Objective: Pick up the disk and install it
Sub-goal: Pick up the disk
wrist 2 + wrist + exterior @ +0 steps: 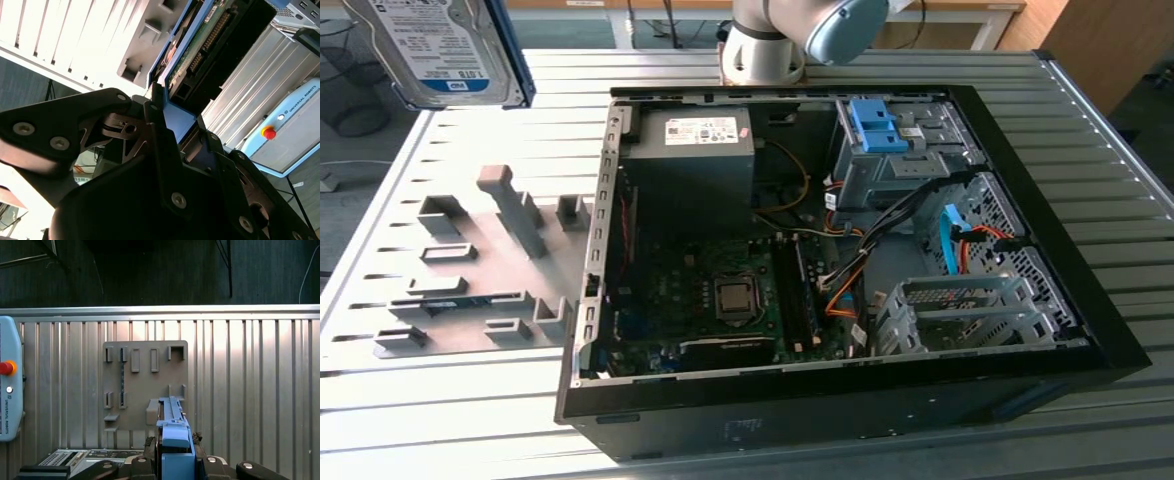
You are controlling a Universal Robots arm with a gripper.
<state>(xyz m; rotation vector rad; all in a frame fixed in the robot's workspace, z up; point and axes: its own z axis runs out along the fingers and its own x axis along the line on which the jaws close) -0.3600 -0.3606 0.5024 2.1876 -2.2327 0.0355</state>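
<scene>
The disk (438, 48) hangs in the air over the far corner of the table at the exterior view's left, its white-and-blue label facing the camera. In the second wrist view my gripper (176, 129) is shut on the blue handle (178, 119) at the disk's end, and the disk's green circuit-board side (200, 42) reaches away from the fingers. In the first wrist view the disk (171, 412) is seen edge-on, with its blue handle (176, 440) clamped in the gripper (175, 460), above a grey fixture plate.
An open computer case (854, 400) lies on the slatted metal table (440, 420), with a grey power supply (694, 150) and a drive cage holding a blue bracket (874, 125). A grey fixture plate (480, 270) with slots lies beside the case. The arm's base (767, 45) stands behind. A pendant (9, 385) lies on the table.
</scene>
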